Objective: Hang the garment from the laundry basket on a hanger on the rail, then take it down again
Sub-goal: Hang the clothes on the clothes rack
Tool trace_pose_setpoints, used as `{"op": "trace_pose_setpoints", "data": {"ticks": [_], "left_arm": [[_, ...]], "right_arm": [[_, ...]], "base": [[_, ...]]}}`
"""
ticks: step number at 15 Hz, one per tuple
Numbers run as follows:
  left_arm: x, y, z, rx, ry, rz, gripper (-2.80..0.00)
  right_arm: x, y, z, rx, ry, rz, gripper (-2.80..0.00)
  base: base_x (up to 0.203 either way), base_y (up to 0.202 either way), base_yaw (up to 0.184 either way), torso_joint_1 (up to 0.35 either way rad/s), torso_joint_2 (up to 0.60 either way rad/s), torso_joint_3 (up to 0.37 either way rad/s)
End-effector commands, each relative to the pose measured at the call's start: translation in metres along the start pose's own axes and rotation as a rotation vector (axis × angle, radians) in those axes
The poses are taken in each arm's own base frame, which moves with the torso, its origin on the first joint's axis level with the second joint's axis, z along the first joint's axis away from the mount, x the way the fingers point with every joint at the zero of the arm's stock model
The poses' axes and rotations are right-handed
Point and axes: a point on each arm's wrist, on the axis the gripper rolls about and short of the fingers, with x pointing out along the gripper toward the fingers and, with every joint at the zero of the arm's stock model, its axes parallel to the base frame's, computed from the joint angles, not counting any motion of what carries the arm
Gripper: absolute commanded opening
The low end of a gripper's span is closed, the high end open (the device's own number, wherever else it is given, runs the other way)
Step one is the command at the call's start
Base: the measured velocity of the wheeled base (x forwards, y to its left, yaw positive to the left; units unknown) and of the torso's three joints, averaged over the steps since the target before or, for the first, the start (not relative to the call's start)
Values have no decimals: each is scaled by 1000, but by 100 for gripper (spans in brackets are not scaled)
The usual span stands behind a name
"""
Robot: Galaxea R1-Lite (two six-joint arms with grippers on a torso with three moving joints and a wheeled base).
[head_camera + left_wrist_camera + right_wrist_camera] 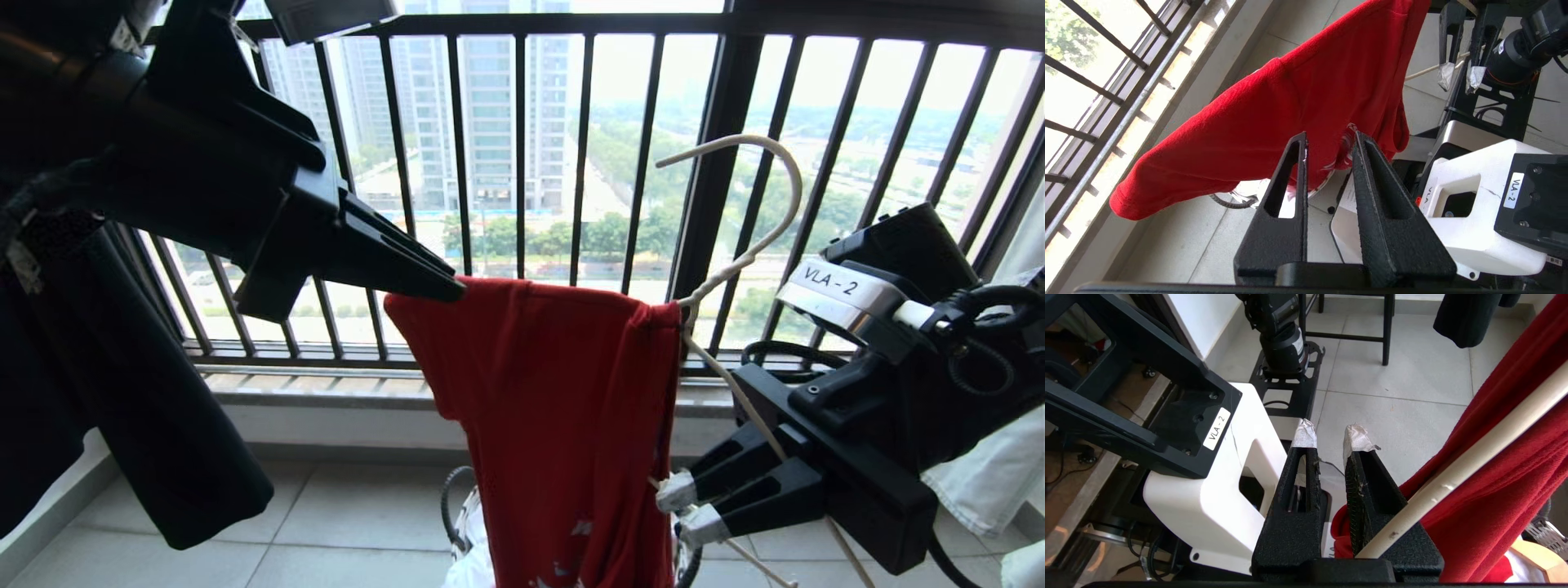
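Observation:
The red garment (555, 408) hangs draped over one arm of the white hanger (744, 258), whose hook stands free in the air in front of the window bars. My right gripper (684, 508) holds the hanger low on its other side. In the right wrist view the hanger's arm (1474, 459) crosses the base of one taped finger, with the garment (1515, 498) beside it. My left gripper (457, 287) is at the garment's upper left corner. In its wrist view the left gripper (1331, 136) is open and holds nothing, the garment (1290, 102) lying just beyond it. The laundry basket (457, 523) sits on the floor below. The rail is out of view.
A black garment (122, 392) hangs at the left and a white cloth (996, 457) at the right. The dark window railing (580, 163) stands close behind the hanger. My white base (1453, 228) is below the arms. Black stool legs (1386, 330) stand on the tiled floor.

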Motion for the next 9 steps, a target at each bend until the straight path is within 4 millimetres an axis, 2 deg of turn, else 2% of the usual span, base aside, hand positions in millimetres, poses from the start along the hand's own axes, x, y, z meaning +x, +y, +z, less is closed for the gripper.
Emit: {"op": "trace_pose_setpoints", "data": {"ticks": [1,5,9], "left_arm": [[-2,-9,2,34,-7,-27,0],[-1,-9,1,67,-12,-60,0],[16,1,0,78,-28,-138,0]], "right_arm": [[5,5,-4,-7,5,31,-280],[-1,20,0,-47,-5,24,-280],[-5,30,1,-82,-11,18,-280]], "base": [[0,0,0,0,0,0],[0,0,0,0,0,0],[0,0,0,0,0,0]]}}
